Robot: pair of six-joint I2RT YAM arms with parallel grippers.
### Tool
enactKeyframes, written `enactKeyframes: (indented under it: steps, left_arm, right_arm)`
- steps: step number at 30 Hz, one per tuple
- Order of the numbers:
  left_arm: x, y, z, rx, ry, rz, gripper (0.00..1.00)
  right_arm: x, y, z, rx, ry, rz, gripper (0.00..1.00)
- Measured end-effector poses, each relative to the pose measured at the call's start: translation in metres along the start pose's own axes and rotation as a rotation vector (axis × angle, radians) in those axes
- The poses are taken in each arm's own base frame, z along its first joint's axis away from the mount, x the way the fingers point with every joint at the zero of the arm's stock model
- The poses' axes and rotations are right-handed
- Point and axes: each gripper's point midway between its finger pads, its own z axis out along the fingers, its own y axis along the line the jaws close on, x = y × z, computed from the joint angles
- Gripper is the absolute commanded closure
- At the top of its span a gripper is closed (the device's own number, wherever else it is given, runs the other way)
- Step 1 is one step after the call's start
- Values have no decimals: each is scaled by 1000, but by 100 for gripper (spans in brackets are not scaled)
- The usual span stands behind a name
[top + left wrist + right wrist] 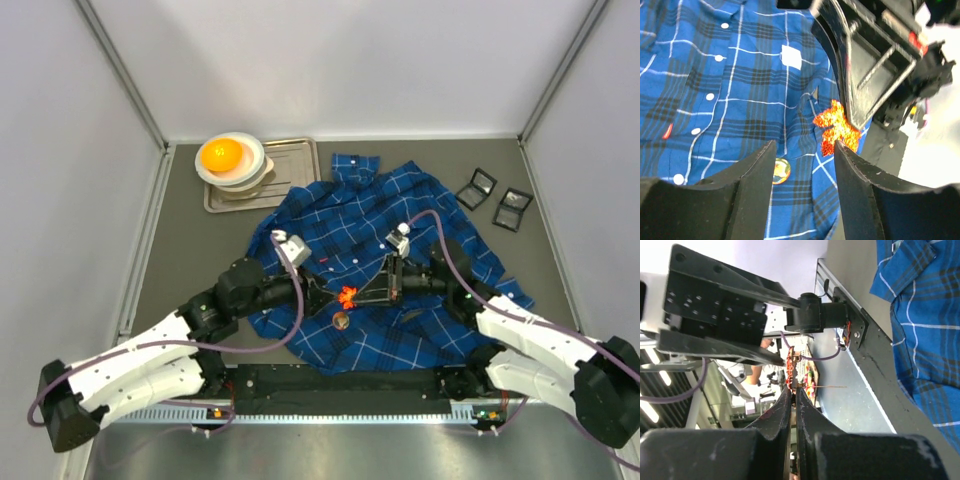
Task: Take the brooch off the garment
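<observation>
The garment (400, 215), a dark-blue plaid shirt with white buttons and a white diamond tag (791, 56), lies crumpled mid-table. The brooch (347, 296), an orange-red glittery piece, is pinched by my right gripper (358, 297), which is shut on it just above the cloth. In the right wrist view the brooch (791, 367) sits at the tips of the right gripper (793, 389) and its thin pin (832, 387) sticks out bare. My left gripper (804, 147) faces it, open, with shirt, a round badge and an edge of the brooch showing between the fingers. The brooch (836, 126) hangs just past its right fingertip.
A small round badge (781, 170) lies on the shirt below the brooch. A white bowl holding an orange ball (223, 154) sits on a metal tray (295, 160) at the back left. Two black square pieces (495, 197) lie at the back right.
</observation>
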Motion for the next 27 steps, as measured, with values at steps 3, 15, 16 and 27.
enactKeyframes:
  steps: [3,15,16,27]
  left_arm:
    - [12,-7,11,74,44,180,39]
    - [-24,-39,6,274,-51,721,51]
    - [-22,-39,6,278,-43,748,55]
    - [8,-31,11,290,76,1001,43]
  right_arm:
    - [-1,6,-8,-13,-2,32,100]
    - [4,17,-18,-38,41,134,100]
    - [4,18,-18,-40,46,141,100]
    - [6,27,-19,-65,69,225,100]
